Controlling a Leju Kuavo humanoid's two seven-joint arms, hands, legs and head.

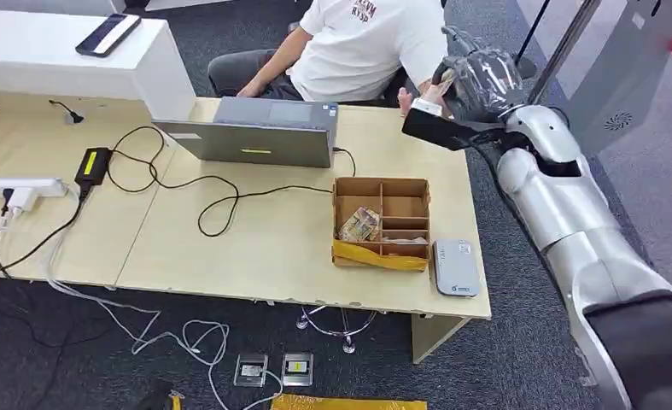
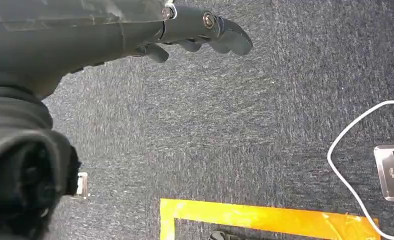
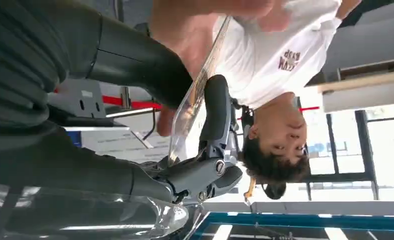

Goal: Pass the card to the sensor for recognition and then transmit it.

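Observation:
My right hand (image 1: 476, 79), wrapped in clear plastic, is raised past the table's far right corner towards a seated person in a white T-shirt (image 1: 375, 43). In the right wrist view, the hand (image 3: 200, 170) pinches a clear card (image 3: 194, 105) between thumb and fingers. The person's hand (image 3: 210, 15) grips the card's other end. The grey card sensor (image 1: 456, 266) lies on the table near its front right corner, well below the hand. My left hand (image 2: 200, 27) hangs over the dark carpet, fingers extended and holding nothing.
A compartmented cardboard box (image 1: 381, 224) stands beside the sensor, holding small items. A grey laptop (image 1: 255, 137), black cables (image 1: 213, 192) and a power strip (image 1: 20, 190) sit on the wooden table (image 1: 230, 256). Yellow tape (image 2: 265, 217) and floor sockets (image 1: 272, 369) mark the carpet.

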